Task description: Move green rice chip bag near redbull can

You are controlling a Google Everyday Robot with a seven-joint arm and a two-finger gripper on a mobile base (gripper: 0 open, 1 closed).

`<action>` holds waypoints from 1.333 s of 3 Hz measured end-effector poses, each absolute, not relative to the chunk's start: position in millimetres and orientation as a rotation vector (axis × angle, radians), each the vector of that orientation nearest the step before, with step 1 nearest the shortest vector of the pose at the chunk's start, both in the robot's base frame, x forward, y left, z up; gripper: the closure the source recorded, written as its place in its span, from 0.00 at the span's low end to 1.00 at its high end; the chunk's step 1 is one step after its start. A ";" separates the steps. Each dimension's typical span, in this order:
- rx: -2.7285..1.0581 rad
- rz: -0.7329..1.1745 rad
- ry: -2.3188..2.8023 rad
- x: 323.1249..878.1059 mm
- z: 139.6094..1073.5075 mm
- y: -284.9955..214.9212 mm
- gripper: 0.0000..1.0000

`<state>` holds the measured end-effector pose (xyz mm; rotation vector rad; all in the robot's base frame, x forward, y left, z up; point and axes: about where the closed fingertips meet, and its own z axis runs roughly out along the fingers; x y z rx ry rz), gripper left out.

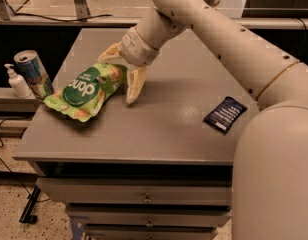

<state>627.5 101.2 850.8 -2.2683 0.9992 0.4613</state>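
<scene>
- Green rice chip bag: lies flat on the far-left part of the grey table, label up. Its long axis runs diagonally, low corner toward the left edge and upper end toward the arm.
- Redbull can: upright at the table's left edge, just beside the bag's low-left corner. Can't tell if they touch, or whether the can stands on the tabletop or on a ledge next to it.
- Gripper: right at the bag's upper-right end, fingers spread wide. One finger sits above/behind the bag end, the other points down at the tabletop beside it. The bag end lies in the gap but isn't clamped.
- Key relation: the bag lies btwn gripper and can, so bag and can are both on the same side of the gripper. There's only one arm, so no choice of which to use.
- Judgement: bag already looks near the can, so the task seems about done. A lift straight up and away should keep the fingers from dragging the crinkly pouch.
- White pump bottle: just past the can, further left.
- Dark navy packet: far right of the table, well apart from the rest.
- Containers: the drawers under the top are shut, contents hidden.
</scene>
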 end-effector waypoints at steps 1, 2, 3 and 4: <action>-2.296 0.445 0.985 628.9 852.2 95.5 0.00; -2.312 0.434 0.985 629.1 851.9 91.2 0.00; -2.281 0.391 1.046 635.5 858.4 69.6 0.00; -2.130 0.255 1.237 638.1 889.0 14.6 0.00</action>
